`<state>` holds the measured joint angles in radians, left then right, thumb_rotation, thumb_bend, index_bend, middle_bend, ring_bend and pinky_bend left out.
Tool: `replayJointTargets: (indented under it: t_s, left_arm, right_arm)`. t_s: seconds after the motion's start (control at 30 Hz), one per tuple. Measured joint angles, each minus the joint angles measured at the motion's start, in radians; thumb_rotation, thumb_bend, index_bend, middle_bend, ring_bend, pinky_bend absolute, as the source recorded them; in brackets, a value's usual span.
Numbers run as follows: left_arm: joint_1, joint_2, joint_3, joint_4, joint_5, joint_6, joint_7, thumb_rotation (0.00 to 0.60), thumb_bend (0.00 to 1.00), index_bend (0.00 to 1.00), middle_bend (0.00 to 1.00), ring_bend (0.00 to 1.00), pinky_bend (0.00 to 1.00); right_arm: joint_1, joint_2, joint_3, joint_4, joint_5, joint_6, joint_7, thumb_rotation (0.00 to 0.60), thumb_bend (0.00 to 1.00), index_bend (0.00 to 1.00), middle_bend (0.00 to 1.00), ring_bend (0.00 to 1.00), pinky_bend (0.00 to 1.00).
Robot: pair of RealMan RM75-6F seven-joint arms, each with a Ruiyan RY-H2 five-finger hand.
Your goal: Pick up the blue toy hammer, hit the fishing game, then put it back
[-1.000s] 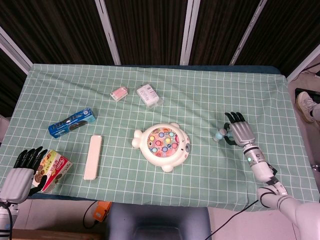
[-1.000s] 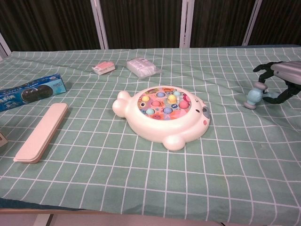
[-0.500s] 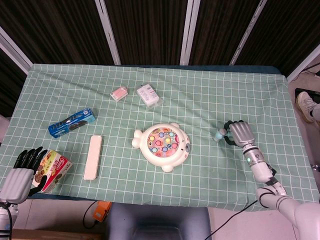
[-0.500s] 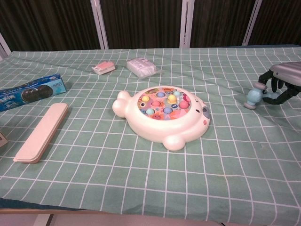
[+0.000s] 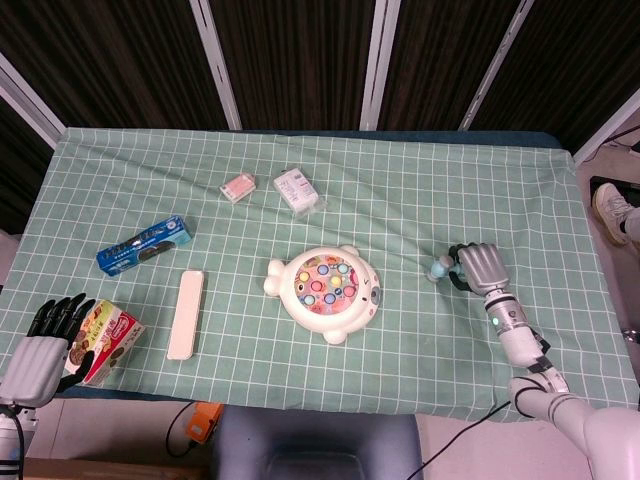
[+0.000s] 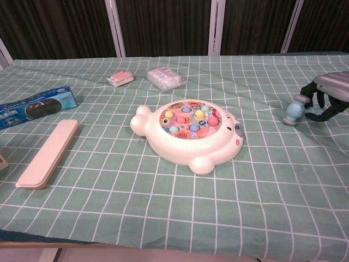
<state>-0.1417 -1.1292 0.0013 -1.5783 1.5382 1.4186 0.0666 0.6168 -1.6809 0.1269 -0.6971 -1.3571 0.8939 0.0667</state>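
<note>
Blue toy hammer (image 6: 294, 111) lies under the lowered right hand (image 5: 480, 266), fingers curled around its handle, grasping it.

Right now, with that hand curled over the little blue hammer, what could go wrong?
The right hand covers only the handle of the blue toy hammer, near the table's right side; a loose hold could let it slip or roll away. A wide swing could also shove the fishing game instead of tapping it.
</note>
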Motion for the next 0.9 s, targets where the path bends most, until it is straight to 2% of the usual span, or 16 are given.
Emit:
replayJointTargets:
  t_s: [0.6, 0.9]
  left_arm:
    - [-0.002, 0.0, 0.001, 0.0, 0.0, -0.004, 0.0, 0.6, 0.42, 0.0, 0.04, 0.02, 0.04]
    - [-0.001, 0.002, 0.002, -0.002, 0.005, 0.001, -0.001, 0.6, 0.42, 0.0, 0.04, 0.02, 0.04]
  right_arm:
    - [-0.002, -0.027, 0.007, 0.028, 0.007, 0.011, -0.037, 0.6, 0.55, 0.97, 0.7, 0.76, 0.77]
    - [-0.006, 0.011, 0.016, -0.023, 0.004, 0.041, -0.044, 0.6, 0.55, 0.97, 0.71, 0.77, 0.78]
